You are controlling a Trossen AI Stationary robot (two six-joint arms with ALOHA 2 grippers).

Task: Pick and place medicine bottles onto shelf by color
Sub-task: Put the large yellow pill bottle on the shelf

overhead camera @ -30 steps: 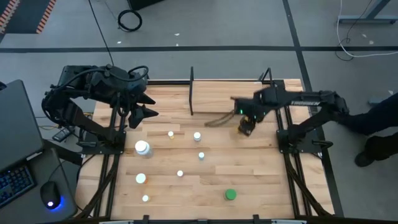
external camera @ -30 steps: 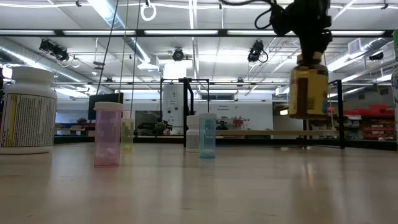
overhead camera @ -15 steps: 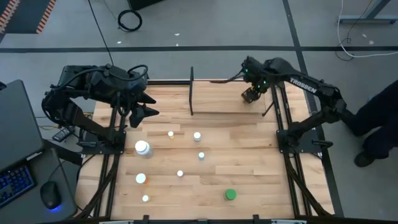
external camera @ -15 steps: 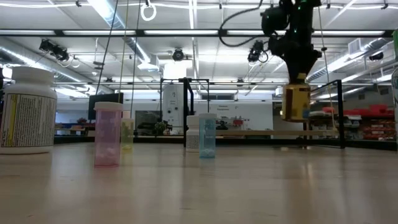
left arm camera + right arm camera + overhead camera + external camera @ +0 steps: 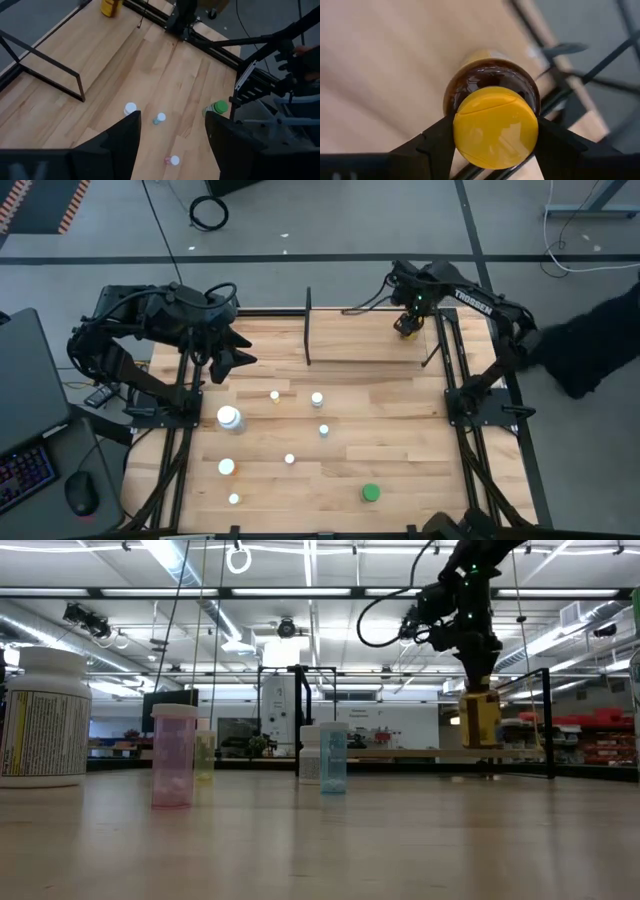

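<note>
The right gripper (image 5: 495, 142) clamps the yellow bottle (image 5: 480, 718) by its cap, hanging it just above the shelf (image 5: 420, 754) at its right end. It should lower straight, keep the bottle upright, and release only once the base sits flat. The left gripper (image 5: 172, 132) waits open over the table's left. "TROSSEN" reads on the right arm; the white bottle (image 5: 42, 718) carries unreadable small print.

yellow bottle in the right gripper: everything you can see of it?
The yellow bottle has a bright yellow round cap over a dark amber, glossy body that looks like plastic. The right gripper clamps the cap from both sides. In the low view the bottle hangs upright under the gripper, at about shelf level. From above it sits at the table's far right corner, by the black posts.
</note>
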